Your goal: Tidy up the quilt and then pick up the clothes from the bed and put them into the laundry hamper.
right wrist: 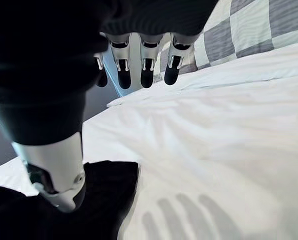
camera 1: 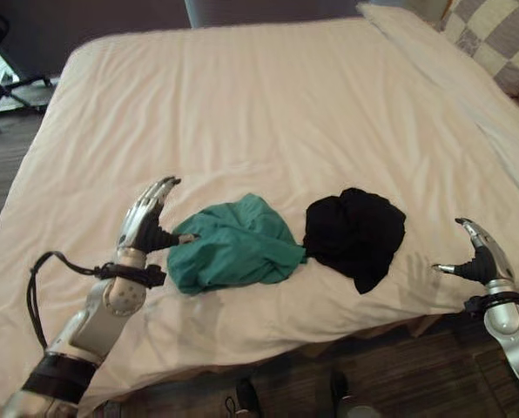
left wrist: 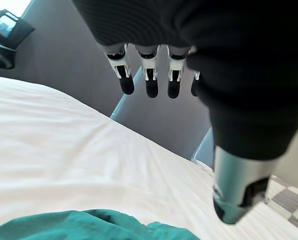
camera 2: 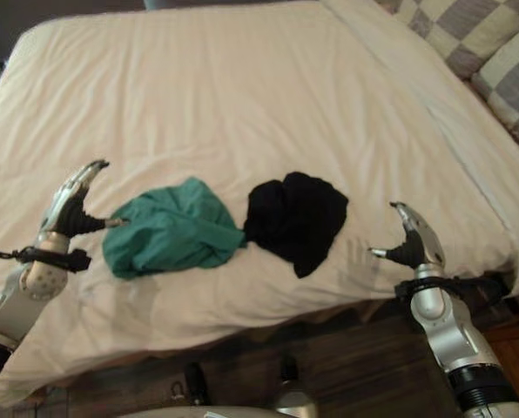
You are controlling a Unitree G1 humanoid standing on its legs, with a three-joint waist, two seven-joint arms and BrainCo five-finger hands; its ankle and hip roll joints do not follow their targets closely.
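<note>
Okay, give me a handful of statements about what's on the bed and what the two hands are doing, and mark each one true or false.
1. The green garment lies to the robot's left of the black garment. True.
2. The left hand is clutching the green garment. False: its fingers are straight and hold nothing; the hand sits beside the garment.
3. The right hand is open, on the far side of the black garment from the green one. True.
4. The black garment is lying on the checked pillow. False: it lies on the white quilt near the bed's front edge, far from the pillow.
5. Both garments are on the bed. True.
</note>
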